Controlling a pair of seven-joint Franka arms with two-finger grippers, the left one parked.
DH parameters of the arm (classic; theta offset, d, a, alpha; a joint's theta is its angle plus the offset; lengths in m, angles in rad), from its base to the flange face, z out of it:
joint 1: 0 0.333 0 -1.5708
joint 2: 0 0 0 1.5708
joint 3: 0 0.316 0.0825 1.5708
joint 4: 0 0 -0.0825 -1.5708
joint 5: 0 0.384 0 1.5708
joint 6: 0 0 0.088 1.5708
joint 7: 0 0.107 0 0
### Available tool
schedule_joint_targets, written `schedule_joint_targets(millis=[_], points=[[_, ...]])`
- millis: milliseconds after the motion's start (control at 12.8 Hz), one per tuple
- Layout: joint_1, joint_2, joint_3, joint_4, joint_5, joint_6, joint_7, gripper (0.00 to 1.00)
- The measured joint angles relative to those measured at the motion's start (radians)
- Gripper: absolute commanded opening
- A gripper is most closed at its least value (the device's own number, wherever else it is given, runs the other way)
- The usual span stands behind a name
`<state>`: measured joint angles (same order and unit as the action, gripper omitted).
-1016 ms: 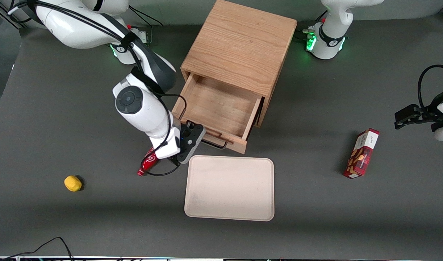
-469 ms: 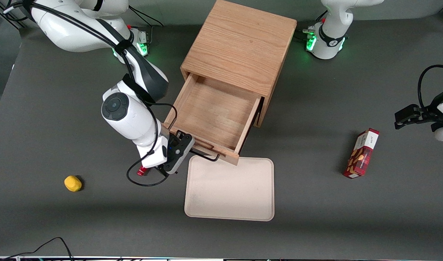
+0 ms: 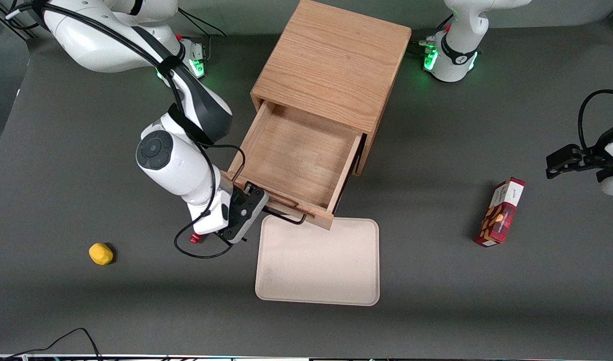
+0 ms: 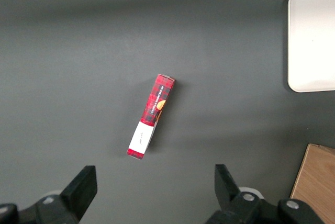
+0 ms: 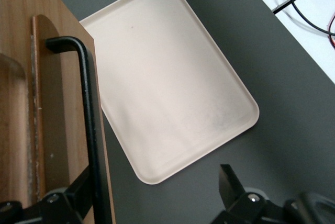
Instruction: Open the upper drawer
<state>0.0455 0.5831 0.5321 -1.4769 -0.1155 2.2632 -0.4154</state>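
The oak cabinet (image 3: 331,65) stands mid-table. Its upper drawer (image 3: 296,160) is pulled far out and its tray is empty. The drawer's front edge hangs over the rim of the beige tray (image 3: 316,260). The thin black wire handle (image 3: 286,218) is on the drawer's front, and the right wrist view shows it too (image 5: 89,109). My right gripper (image 3: 251,206) is at the handle's end nearest the working arm. In the wrist view the gripper (image 5: 156,182) is open, with the handle bar right by one finger (image 5: 78,195). The lower drawer is hidden under the upper one.
A red snack box (image 3: 500,211) lies toward the parked arm's end, also in the left wrist view (image 4: 152,115). A yellow lump (image 3: 100,253) lies toward the working arm's end. A small red object (image 3: 195,238) shows under my arm.
The upper drawer slid farther out toward the front camera along with my gripper during the first half second. Since then it has hardly moved.
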Motion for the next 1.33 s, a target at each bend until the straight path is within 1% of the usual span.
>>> schedule_joint_targets(millis=[312, 547, 625, 703, 781, 938, 1172, 1328], points=[[0.004, -0.002, -0.001, 0.037, 0.119, 0.015, 0.015, 1.00], [0.006, -0.003, -0.001, 0.060, 0.148, 0.012, 0.030, 1.00], [0.004, -0.006, -0.002, 0.071, 0.179, -0.001, 0.043, 1.00], [-0.001, -0.018, -0.009, 0.091, 0.232, -0.038, 0.058, 1.00], [-0.004, -0.049, -0.034, 0.110, 0.276, -0.096, 0.078, 1.00], [-0.020, -0.144, -0.119, 0.131, 0.321, -0.236, 0.111, 1.00], [-0.070, -0.281, -0.240, 0.125, 0.333, -0.420, 0.141, 1.00], [-0.091, -0.372, -0.330, 0.097, 0.309, -0.537, 0.203, 1.00]])
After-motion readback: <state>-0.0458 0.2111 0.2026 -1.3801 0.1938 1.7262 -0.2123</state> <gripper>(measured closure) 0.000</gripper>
